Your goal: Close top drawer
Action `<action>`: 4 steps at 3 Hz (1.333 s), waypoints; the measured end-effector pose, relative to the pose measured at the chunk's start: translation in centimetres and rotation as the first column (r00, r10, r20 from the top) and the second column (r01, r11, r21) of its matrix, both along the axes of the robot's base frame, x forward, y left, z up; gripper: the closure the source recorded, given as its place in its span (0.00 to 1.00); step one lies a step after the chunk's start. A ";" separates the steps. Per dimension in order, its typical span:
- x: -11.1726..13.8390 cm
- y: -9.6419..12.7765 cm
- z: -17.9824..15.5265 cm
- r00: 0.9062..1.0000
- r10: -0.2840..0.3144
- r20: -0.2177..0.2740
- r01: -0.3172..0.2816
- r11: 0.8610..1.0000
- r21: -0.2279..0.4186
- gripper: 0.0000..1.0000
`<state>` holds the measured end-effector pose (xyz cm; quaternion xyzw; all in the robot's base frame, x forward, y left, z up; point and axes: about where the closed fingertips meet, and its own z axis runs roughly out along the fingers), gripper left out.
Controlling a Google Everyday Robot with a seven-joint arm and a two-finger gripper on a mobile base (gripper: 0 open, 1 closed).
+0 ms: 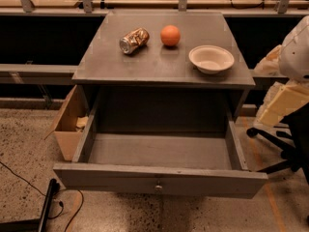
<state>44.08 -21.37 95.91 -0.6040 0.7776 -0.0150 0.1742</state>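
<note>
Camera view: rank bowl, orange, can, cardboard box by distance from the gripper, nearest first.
The gripper is at the right edge, beside the cabinet.
1. bowl, right side of the top.
2. orange, middle, towards the back.
3. can, lying left of the orange.
4. cardboard box, on the floor, left of the cabinet.
</note>
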 end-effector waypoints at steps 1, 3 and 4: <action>0.1 1.6 -3.3 1.000 -0.011 -0.020 0.013 0.997 0.071 0.49; -0.9 4.7 -9.9 0.999 -0.020 -0.045 0.028 0.985 0.172 0.96; -2.6 7.2 -14.1 1.000 -0.016 -0.008 0.018 0.969 0.247 1.00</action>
